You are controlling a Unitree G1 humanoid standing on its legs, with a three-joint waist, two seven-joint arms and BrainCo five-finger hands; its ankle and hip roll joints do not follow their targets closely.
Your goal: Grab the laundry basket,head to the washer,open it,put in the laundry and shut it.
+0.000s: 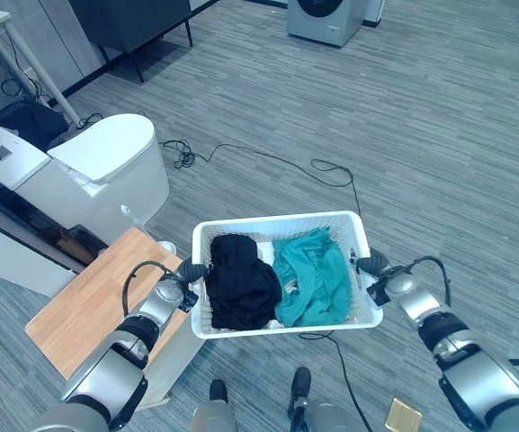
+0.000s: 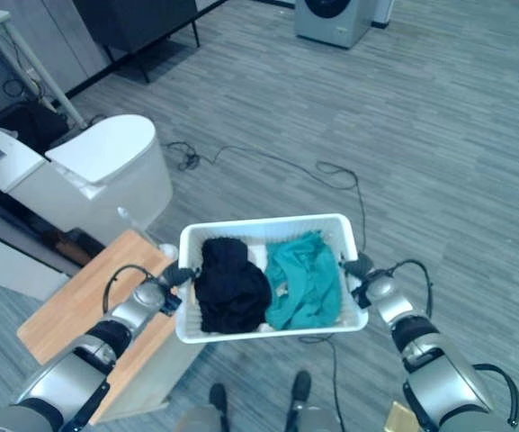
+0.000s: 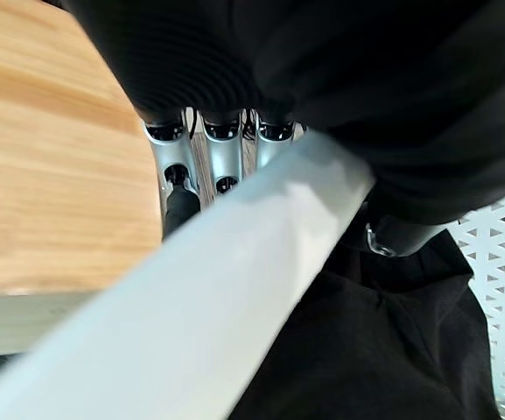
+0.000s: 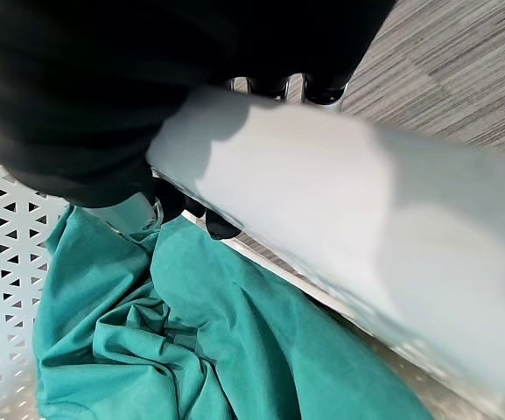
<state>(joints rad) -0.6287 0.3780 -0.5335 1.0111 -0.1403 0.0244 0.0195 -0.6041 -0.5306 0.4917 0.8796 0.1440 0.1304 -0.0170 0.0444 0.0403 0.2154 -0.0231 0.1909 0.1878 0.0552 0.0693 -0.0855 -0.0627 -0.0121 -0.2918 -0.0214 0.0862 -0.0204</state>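
Note:
A white laundry basket hangs in front of me above the floor, held at both short ends. Inside lie a black garment on the left and a teal garment on the right. My left hand is shut on the basket's left rim; its fingers curl under the rim in the left wrist view. My right hand is shut on the right rim, with the teal cloth below it. The washer stands far ahead at the top of the view.
A wooden table sits close by my left arm. A white toilet stands further left. A black cable runs across the grey plank floor between me and the washer. A dark cabinet stands at the back left.

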